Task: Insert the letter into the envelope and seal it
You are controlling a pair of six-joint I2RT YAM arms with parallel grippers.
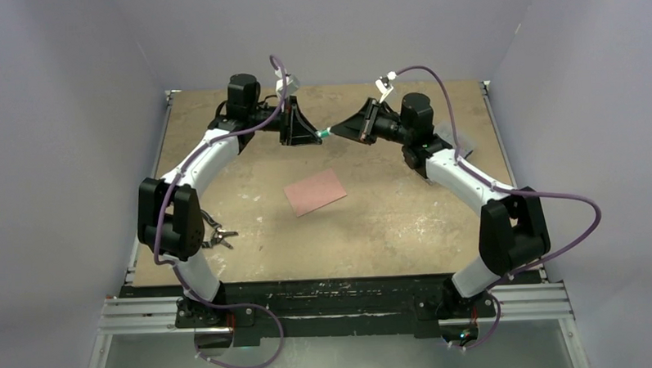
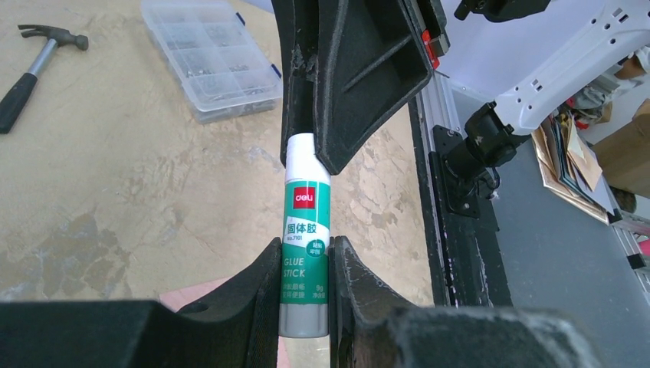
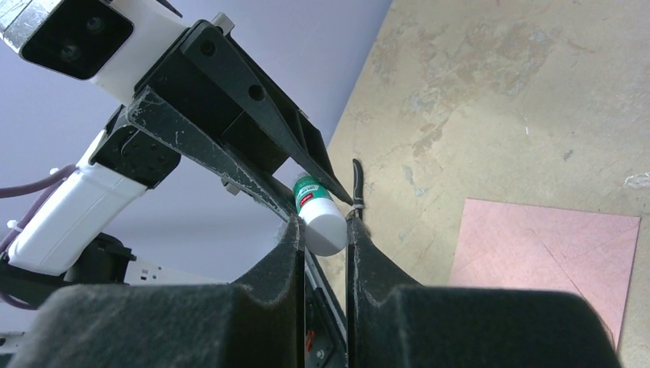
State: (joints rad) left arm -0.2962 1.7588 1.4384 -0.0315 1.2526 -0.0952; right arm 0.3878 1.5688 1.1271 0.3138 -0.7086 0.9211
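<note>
Sealing step, by judgement: left gripper [image 2: 306,245] clamped on green-and-white plastic glue stick [image 2: 306,203], right gripper [image 3: 323,224] closed about its white end; salmon-pink paper envelope [image 1: 315,192] lies flat below, untouched. Next calls for a straight, steady uncapping pull

Envelope [image 1: 315,192]: flat on the table [image 1: 406,222], about its middle, between the two arms.
Glue stick [image 1: 324,133]: behind the envelope, raised off the table, lying crosswise.
Left gripper [image 2: 305,257]: behind the envelope and slightly left, its fingers on either side of the stick's body.
Right gripper [image 3: 323,230]: behind the envelope and to its right, its fingers on either side of the stick's cap end.
Small hand tool [image 1: 218,235]: on the table, left of the envelope and a little nearer, well apart from it.
Compartment box [image 2: 211,57]: on the table, right of the envelope and behind it.
Hammer [image 2: 34,69]: on the table, near the box but apart from it; its bearing from the envelope cannot be told.
</note>
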